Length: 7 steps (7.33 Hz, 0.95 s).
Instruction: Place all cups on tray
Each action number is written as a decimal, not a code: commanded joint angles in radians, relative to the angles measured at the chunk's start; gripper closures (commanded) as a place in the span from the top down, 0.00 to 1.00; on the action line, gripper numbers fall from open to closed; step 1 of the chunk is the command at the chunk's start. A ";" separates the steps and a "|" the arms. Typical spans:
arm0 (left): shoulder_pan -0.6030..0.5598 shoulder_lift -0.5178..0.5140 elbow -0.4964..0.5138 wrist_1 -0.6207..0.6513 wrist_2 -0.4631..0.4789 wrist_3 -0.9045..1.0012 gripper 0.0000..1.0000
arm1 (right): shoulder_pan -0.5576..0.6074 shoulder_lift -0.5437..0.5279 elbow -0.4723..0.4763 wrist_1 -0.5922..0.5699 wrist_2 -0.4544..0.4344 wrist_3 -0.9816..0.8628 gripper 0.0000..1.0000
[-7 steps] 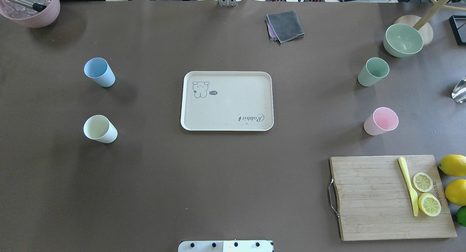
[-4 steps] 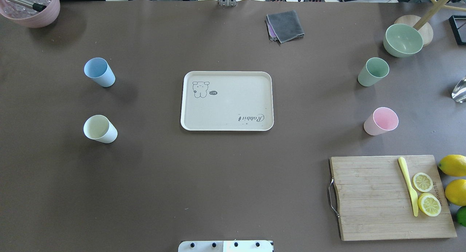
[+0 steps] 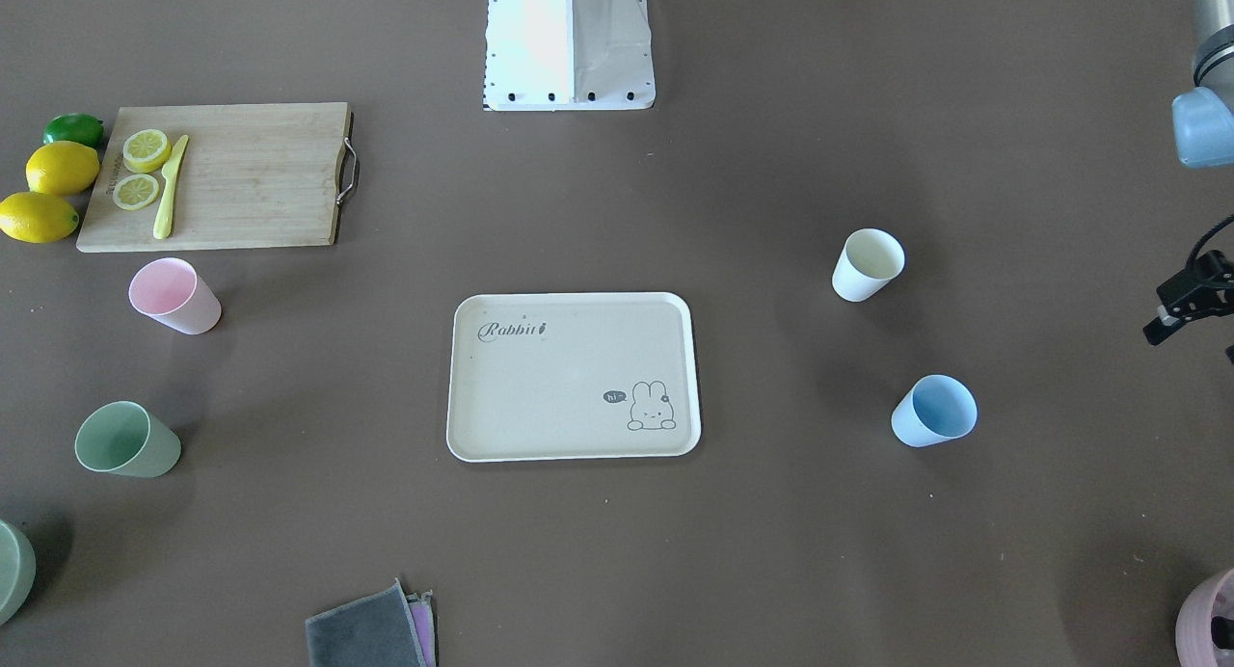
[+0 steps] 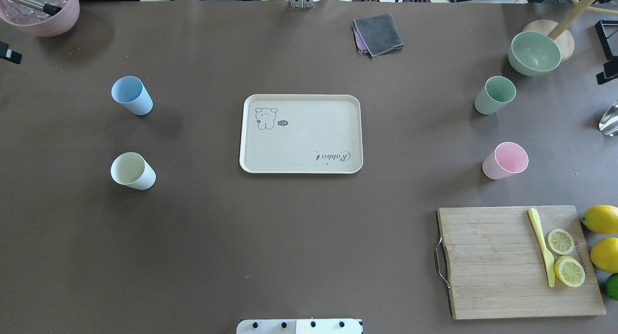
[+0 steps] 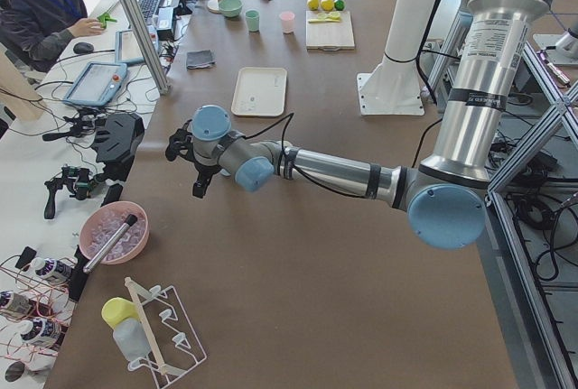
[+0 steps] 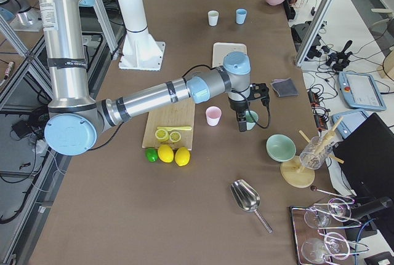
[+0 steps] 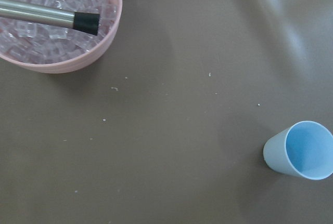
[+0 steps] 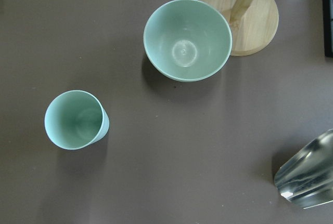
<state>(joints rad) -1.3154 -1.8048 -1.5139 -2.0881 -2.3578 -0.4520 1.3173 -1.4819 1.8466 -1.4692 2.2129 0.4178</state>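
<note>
The cream tray (image 4: 309, 146) lies mid-table with nothing on it. Left of it stand the light blue cup (image 4: 131, 95) and the cream-white cup (image 4: 132, 171); right of it the sage green cup (image 4: 495, 95) and the pink cup (image 4: 505, 160), all upright on the table. My left gripper (image 5: 200, 187) hangs high, out past the blue cup (image 7: 301, 150). The right gripper (image 6: 241, 122) hangs above the table by the green cup (image 8: 75, 119). No fingers show in the wrist views, but both grippers are open.
A pink bowl of ice (image 4: 41, 10) sits far left, a grey cloth (image 4: 378, 34) at the back. A green bowl (image 4: 534, 53), wooden stand and metal scoop (image 4: 609, 119) are at the right. The cutting board (image 4: 492, 261) carries lemon slices and a knife. A person (image 5: 36, 10) sits beyond the table.
Small black parts of both arms have come into the overhead view at its left and right edges. The cups and tray have not moved.
</note>
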 commanded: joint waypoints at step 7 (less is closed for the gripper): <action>0.329 -0.131 0.181 -0.176 0.274 -0.301 0.53 | -0.096 0.023 0.003 0.001 -0.032 0.113 1.00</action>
<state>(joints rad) -1.0219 -1.9348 -1.3567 -2.2331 -2.1346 -0.7516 1.2217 -1.4587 1.8499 -1.4680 2.1817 0.5305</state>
